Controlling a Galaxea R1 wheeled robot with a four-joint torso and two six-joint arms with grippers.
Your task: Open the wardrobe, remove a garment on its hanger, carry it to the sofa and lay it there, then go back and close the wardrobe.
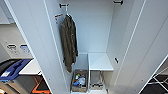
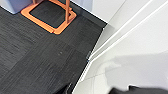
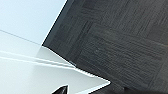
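Note:
The wardrobe [image 1: 95,27] stands straight ahead in the head view with both white doors swung wide. Its left door [image 1: 32,37] and right door [image 1: 150,37] frame the white interior. Inside, an olive-green jacket [image 1: 68,42] hangs from the rail at the upper left. A white shelf [image 1: 100,61] sits low on the right. The left wrist view looks down on a white door's lower edge [image 2: 130,50] over dark carpet [image 2: 37,57]. The right wrist view has a white door panel [image 3: 30,72] beside carpet [image 3: 120,45]. Dark bits of each gripper edge into the wrist views.
A basket of small items [image 1: 79,81] and a wire basket [image 1: 96,80] stand on the wardrobe floor. Left of the wardrobe are a blue bin [image 1: 11,70], a white tabletop [image 1: 30,67] and an orange floor frame [image 2: 50,17]. A dark frame [image 1: 157,85] sits at the lower right.

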